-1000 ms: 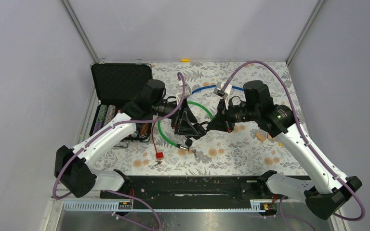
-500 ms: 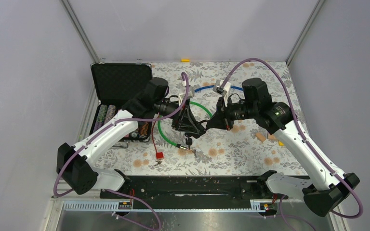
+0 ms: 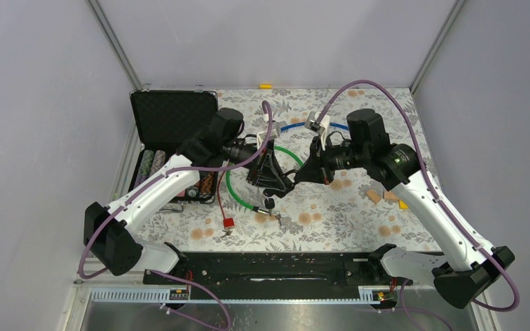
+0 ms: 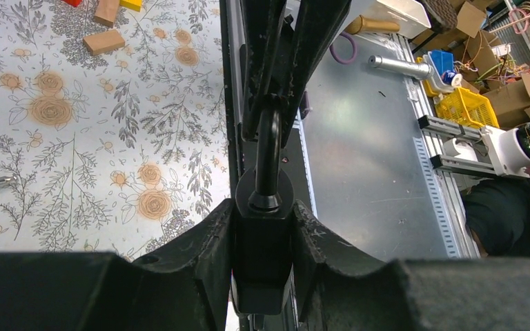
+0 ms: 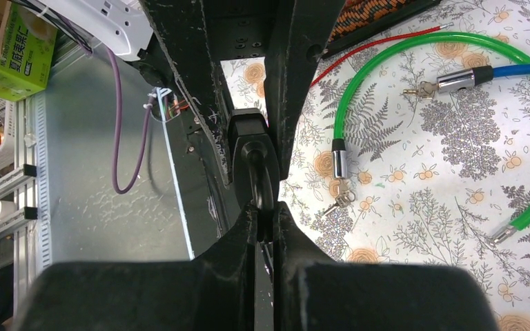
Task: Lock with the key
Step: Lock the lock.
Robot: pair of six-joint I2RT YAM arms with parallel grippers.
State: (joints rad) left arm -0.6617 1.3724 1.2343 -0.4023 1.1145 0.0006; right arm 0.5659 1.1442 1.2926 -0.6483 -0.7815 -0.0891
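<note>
Mid-air over table (image 3: 359, 214) middle: padlock (image 4: 262, 269), left gripper (image 4: 262, 221) squeezing its body, right gripper (image 5: 266, 217) pinching its loop (image 4: 268, 152). Small keys (image 5: 343, 198) lying at 6 o'clock below. Worry: grippers pull different ways, loop slips out, padlock drops.

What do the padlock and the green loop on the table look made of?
The padlock: probably metal under matte black coating; dull body, smooth rounded shackle. The green loop: likely cable in glossy plastic sleeve, judging by highlights; shiny metal end fittings.
</note>
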